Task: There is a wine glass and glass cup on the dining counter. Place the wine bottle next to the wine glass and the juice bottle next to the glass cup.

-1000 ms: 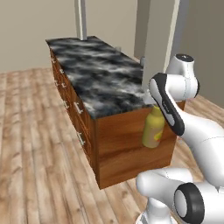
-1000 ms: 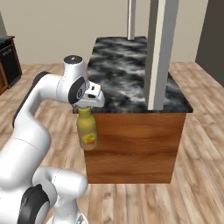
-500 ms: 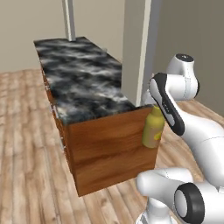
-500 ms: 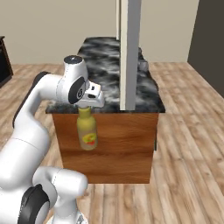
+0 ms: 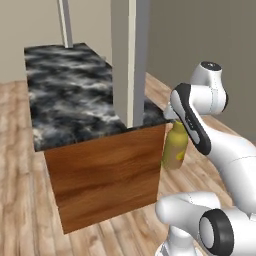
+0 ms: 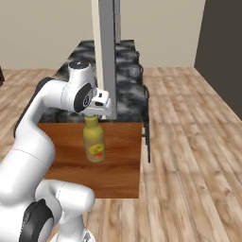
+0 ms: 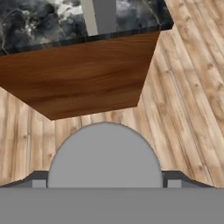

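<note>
beside the wooden end of the long dining counter (image 5: 75,100) with its black-and-grey marbled stone top, the squat mustard-yellow juice bottle (image 6: 94,142) hangs above the plank floor, the two-finger gripper (image 6: 94,114) clamped on its yellow top.

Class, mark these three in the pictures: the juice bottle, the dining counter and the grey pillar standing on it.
juice bottle (image 6: 94,142): right base view, on its yellow body above the label.
dining counter (image 5: 105,175): left base view, on its wooden end face.
grey pillar (image 5: 129,60): left base view, midway up its shaft.
</note>
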